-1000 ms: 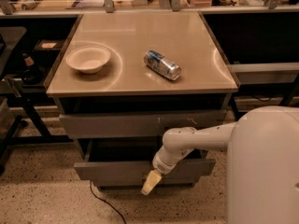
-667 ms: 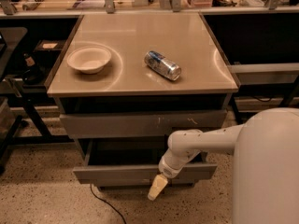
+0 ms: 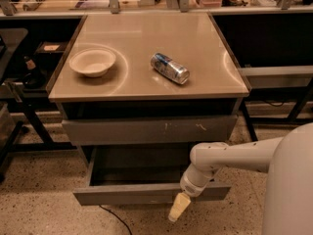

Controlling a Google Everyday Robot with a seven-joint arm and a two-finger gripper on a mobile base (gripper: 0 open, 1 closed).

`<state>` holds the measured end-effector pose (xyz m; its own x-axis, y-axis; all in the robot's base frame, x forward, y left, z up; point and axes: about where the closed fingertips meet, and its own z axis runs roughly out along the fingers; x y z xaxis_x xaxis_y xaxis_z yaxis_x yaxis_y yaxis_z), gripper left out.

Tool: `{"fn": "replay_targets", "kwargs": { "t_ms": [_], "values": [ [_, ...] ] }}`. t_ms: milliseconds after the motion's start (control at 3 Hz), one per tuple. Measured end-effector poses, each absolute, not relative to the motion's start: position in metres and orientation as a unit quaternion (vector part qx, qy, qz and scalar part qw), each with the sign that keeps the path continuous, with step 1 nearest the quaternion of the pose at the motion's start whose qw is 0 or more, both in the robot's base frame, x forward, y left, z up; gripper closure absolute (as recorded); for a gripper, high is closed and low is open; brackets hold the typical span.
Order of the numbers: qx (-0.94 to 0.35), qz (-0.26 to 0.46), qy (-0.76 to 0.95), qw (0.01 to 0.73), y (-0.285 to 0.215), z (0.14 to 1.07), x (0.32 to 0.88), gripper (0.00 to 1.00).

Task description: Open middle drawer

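Observation:
The middle drawer [image 3: 122,194] is a wide shallow grey drawer with a plain flat front. It stands pulled out from the cabinet toward me, and its dark inside [image 3: 142,168] shows. Above it is the larger grey front with white scratch marks [image 3: 146,129], which is closed. My gripper [image 3: 178,207] has tan tips and hangs at the drawer's front edge, right of the middle, reaching just below the front. My white arm [image 3: 230,155] comes in from the right. The narrowest front is out of view.
On the tan cabinet top [image 3: 146,38] are a white bowl [image 3: 92,61] at the left and a can [image 3: 169,68] lying on its side. A black cable [image 3: 115,218] lies on the speckled floor under the drawer. Dark shelving flanks both sides.
The middle drawer has slid further out toward me. My gripper has moved with its front edge, lower and a little to the right.

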<state>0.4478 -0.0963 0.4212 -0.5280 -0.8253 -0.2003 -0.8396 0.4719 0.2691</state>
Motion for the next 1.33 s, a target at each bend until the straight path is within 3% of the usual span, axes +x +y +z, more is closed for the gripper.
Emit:
{"fn": "replay_targets", "kwargs": {
  "t_ms": [1333],
  "values": [
    [-0.463,0.185,0.867,-0.008,-0.131,0.429,0.399,0.0]
  ]
}}
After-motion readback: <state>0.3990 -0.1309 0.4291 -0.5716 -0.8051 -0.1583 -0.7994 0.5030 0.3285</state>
